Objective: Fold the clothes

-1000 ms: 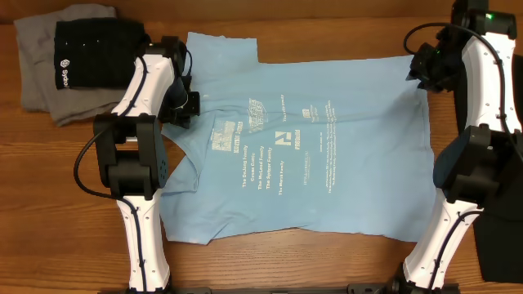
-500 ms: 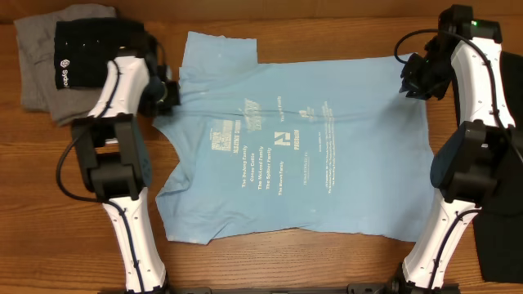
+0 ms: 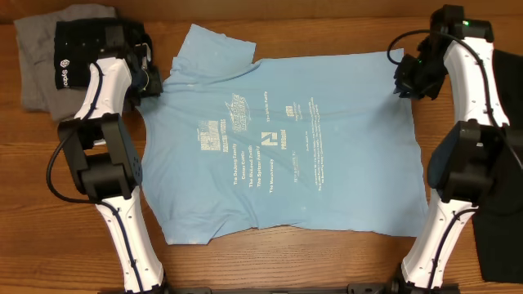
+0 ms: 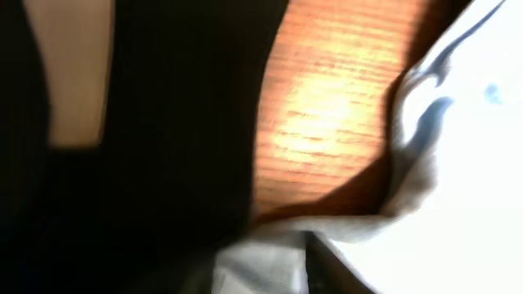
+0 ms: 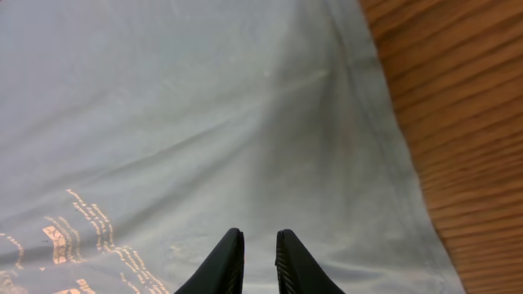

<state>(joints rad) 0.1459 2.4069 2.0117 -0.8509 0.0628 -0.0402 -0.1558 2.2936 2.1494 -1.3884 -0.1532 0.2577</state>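
Note:
The light blue T-shirt (image 3: 278, 147) lies spread on the wooden table, collar to the left, small white print facing up. My left gripper (image 3: 154, 82) is at the shirt's upper left shoulder, next to the black garment. In the blurred left wrist view (image 4: 302, 269) it is opening on light blue fabric (image 4: 466, 163). My right gripper (image 3: 404, 77) is at the shirt's upper right corner, near the hem. In the right wrist view its fingers (image 5: 260, 245) are almost together above the blue cloth (image 5: 204, 98).
A folded black garment (image 3: 82, 49) with a white logo lies on a grey garment (image 3: 33, 82) at the back left. A dark cloth (image 3: 500, 237) lies at the table's right edge. Bare wood (image 5: 458, 122) lies beyond the hem.
My left gripper has moved left and toward the back, pulling the shirt's shoulder with it, so the shirt lies flatter and wider. My right gripper has shifted slightly left.

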